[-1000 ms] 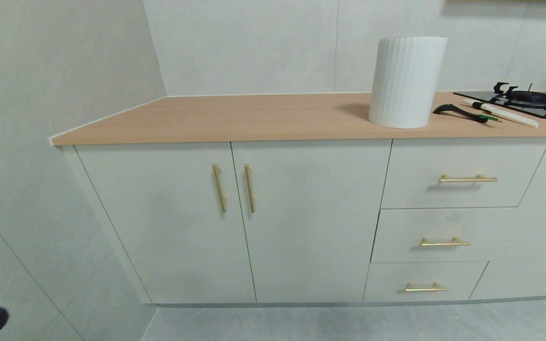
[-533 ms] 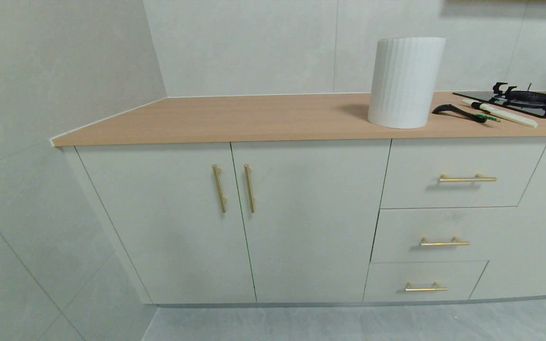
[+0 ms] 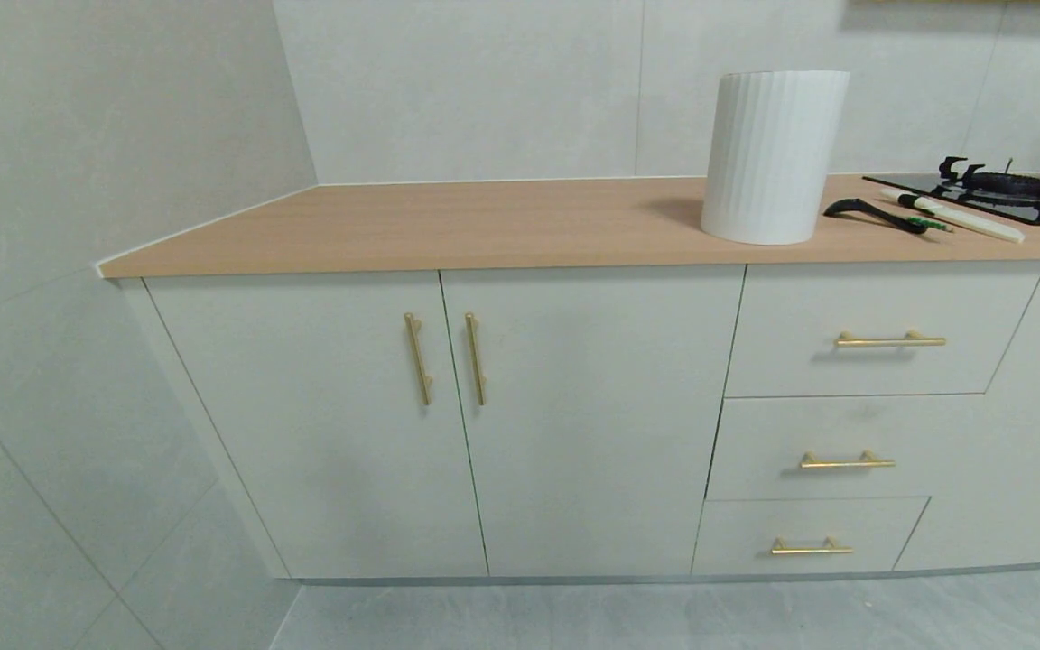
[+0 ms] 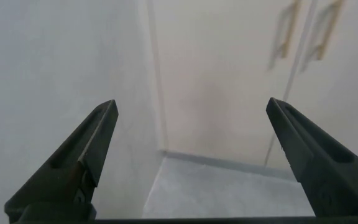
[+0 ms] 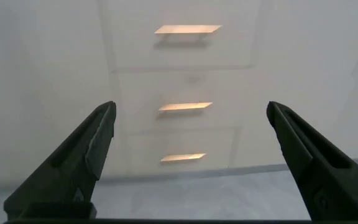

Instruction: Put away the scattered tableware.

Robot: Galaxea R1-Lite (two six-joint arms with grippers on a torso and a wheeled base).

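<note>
While both grippers hang low before cabinet fronts, tableware lies on countertop (image 3: 484, 226) just right of white ribbed holder (image 3: 775, 158): one black curved utensil (image 3: 877, 215), one long pale utensil (image 3: 958, 217), well apart from both grippers. Left gripper (image 4: 191, 107): jaws wide, empty, facing two door handles (image 4: 286, 31). Right gripper (image 5: 191, 109): wide, empty, facing three drawer handles (image 5: 185, 107) below holder.
</note>
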